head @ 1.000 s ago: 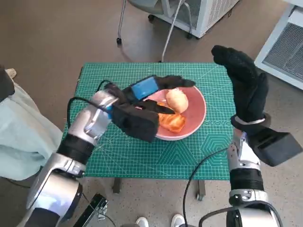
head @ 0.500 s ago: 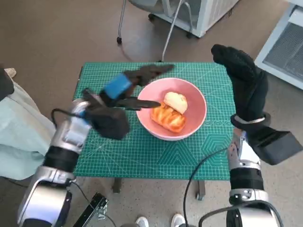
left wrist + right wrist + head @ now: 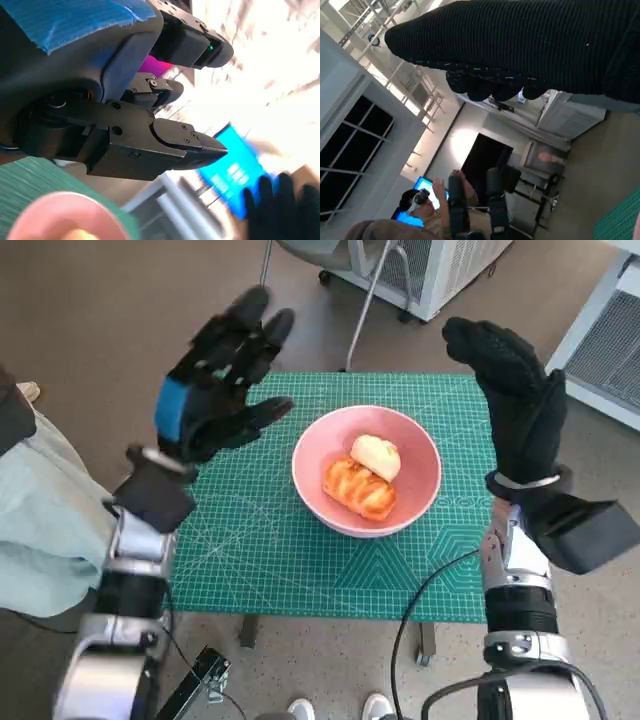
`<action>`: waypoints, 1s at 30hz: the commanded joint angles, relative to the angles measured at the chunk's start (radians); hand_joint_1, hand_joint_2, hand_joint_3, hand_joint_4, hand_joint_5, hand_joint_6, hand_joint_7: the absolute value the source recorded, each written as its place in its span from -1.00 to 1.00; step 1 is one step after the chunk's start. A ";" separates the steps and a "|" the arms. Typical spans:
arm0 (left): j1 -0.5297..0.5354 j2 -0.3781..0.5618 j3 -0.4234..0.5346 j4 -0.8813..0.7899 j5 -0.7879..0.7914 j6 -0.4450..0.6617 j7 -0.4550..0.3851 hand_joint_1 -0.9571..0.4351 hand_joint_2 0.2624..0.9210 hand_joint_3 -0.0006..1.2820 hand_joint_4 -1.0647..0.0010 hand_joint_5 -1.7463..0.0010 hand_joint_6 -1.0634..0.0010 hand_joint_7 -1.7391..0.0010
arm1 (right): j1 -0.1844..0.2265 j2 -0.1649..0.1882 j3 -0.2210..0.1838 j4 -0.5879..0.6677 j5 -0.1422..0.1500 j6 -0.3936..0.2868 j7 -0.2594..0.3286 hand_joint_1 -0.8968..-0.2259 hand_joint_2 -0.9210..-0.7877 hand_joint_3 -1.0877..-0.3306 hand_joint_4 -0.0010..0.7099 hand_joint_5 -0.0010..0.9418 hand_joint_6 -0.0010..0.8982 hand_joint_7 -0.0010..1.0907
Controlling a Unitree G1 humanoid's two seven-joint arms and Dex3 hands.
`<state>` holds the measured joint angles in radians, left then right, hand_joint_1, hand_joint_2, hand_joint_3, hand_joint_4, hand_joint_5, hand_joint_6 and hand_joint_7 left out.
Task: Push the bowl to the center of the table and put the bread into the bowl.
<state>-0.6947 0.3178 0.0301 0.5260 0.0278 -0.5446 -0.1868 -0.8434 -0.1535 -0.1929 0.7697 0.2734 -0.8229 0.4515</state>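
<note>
Lifting away from bowl (image 3: 366, 471), left hand (image 3: 213, 385); bread (image 3: 358, 488) inside.

The left hand (image 3: 100, 100) fills most of the picture, with blue tape (image 3: 65, 20) on its back. Its black fingers (image 3: 175, 142) stick out and hold nothing. A small green light (image 3: 210, 48) glows on one of them. Down in the corner is the pink bowl (image 3: 55, 217) on the green bench (image 3: 25, 177). Something pale, maybe the bread (image 3: 75, 234), peeks out of it. The right hand (image 3: 282, 205) shows far off, in front of a blurry blue screen (image 3: 230, 170).
</note>
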 commanded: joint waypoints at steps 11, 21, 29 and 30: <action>0.105 0.002 0.032 -0.120 0.005 0.044 0.021 0.42 0.75 -0.52 0.31 0.79 0.45 0.38 | 0.000 0.025 0.005 -0.005 0.016 0.043 0.008 0.08 -1.00 0.26 0.17 -0.99 -0.81 0.44; 0.132 -0.022 0.063 -0.172 -0.034 0.020 0.024 0.43 0.45 -0.18 0.63 0.41 0.68 0.12 | 0.002 0.022 0.005 -0.001 0.007 0.044 0.009 0.08 -1.00 0.27 0.12 -1.00 -0.80 0.42; 0.130 -0.023 0.070 -0.169 -0.045 -0.001 0.016 0.42 0.35 -0.07 0.71 0.28 0.74 0.05 | 0.001 0.017 0.004 0.000 0.004 0.042 0.008 0.05 -1.00 0.29 0.10 -1.00 -0.81 0.41; 0.130 -0.023 0.070 -0.170 -0.044 -0.001 0.016 0.42 0.35 -0.06 0.71 0.28 0.74 0.04 | 0.001 0.016 0.003 0.000 0.004 0.043 0.008 0.05 -1.00 0.29 0.10 -1.00 -0.81 0.41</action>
<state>-0.5704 0.2997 0.0933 0.3680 -0.0051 -0.5313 -0.1711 -0.8491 -0.1340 -0.1915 0.7608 0.2811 -0.7897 0.4524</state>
